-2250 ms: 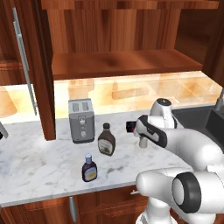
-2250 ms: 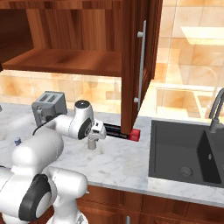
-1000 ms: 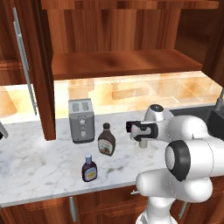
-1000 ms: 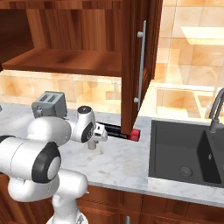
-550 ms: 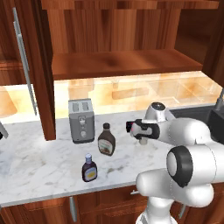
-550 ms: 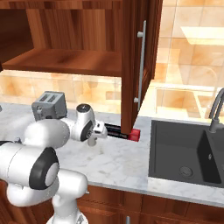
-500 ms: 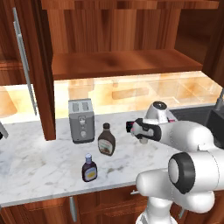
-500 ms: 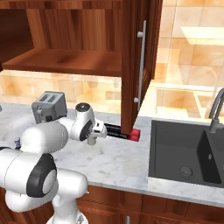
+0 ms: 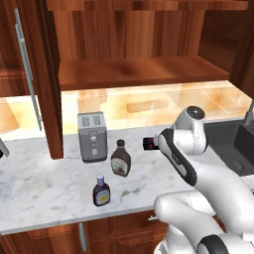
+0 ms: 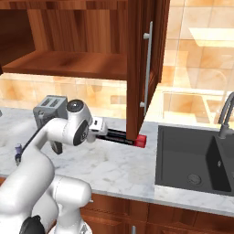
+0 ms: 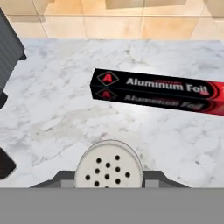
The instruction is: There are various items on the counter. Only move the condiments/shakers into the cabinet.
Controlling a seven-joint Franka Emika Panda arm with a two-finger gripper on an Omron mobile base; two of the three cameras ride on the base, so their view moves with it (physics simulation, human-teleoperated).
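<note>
A white-grey marbled worktop (image 9: 44,191) is seen below a reddish-brown wooden wall cabinet (image 9: 139,69) whose single shelf is bare; beige glossy tiles line the wall, and a dark sink (image 10: 192,160) is set in at the right. One silver two-slot toaster (image 9: 92,136) and one long dark box (image 11: 157,92) lettered "Aluminum Foil" are counted. Two dark bottles are seen: a wide brown one (image 9: 120,158) and a smaller yellow-labelled one (image 9: 101,191). One round shaker (image 11: 108,168) with a perforated pale top is clamped in the gripper (image 11: 108,177), above the worktop near the box.
</note>
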